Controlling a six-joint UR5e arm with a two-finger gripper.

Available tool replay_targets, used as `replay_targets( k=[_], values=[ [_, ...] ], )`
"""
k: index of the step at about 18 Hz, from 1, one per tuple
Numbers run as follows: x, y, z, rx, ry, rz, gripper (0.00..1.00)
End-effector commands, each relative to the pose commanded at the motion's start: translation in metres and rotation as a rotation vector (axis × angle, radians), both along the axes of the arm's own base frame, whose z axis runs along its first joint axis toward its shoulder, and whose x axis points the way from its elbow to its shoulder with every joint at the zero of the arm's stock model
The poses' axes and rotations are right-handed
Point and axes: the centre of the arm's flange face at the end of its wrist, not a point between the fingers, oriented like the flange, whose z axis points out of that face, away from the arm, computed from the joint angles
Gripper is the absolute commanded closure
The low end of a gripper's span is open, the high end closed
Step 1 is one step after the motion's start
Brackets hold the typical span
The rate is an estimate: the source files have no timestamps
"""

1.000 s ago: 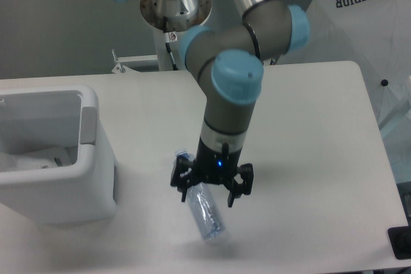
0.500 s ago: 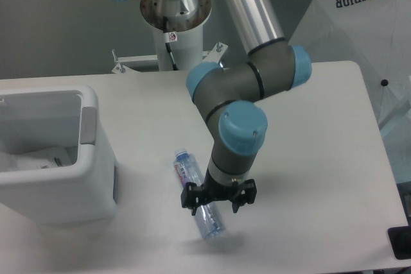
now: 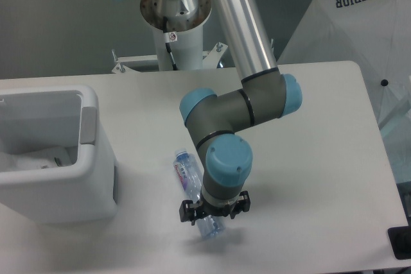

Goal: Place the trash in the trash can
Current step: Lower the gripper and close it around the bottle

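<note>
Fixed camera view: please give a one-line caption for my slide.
Gripper low over the plastic bottle on the table, right of the white bin.

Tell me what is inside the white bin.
The trash can holds something pale and flat at the bottom; its details are unclear. The front wall hides the rest. The bottle lies outside on the table.

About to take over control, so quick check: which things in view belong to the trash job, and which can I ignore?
Part of the job:
- bottle, lying on the table, with the gripper low over its lower end
- trash can, at the table's left
- wrapper, apparently already inside the can

Ignore:
- white fabric marked SUPERIOR, beyond the table's right edge
</note>
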Motion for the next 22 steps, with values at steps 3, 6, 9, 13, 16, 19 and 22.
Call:
replay_targets(
  k=[3, 6, 9, 13, 16, 19, 22],
  values=[
    [0.000, 0.002, -0.009, -0.010, -0.010, -0.002, 0.00],
    [0.006, 0.007, -0.020, -0.026, -0.026, -0.012, 0.00],
    [0.001, 0.013, -0.029, -0.079, -0.077, -0.012, 0.00],
    [-0.004, 0.022, -0.040, -0.130, -0.119, 0.009, 0.00],
    [-0.002, 0.023, -0.041, -0.147, -0.103, 0.001, 0.00],
    [-0.002, 0.024, -0.043, -0.151, -0.101, -0.001, 0.08],
    [-0.001, 0.024, -0.041, -0.149, -0.099, -0.003, 0.25]
  ],
)
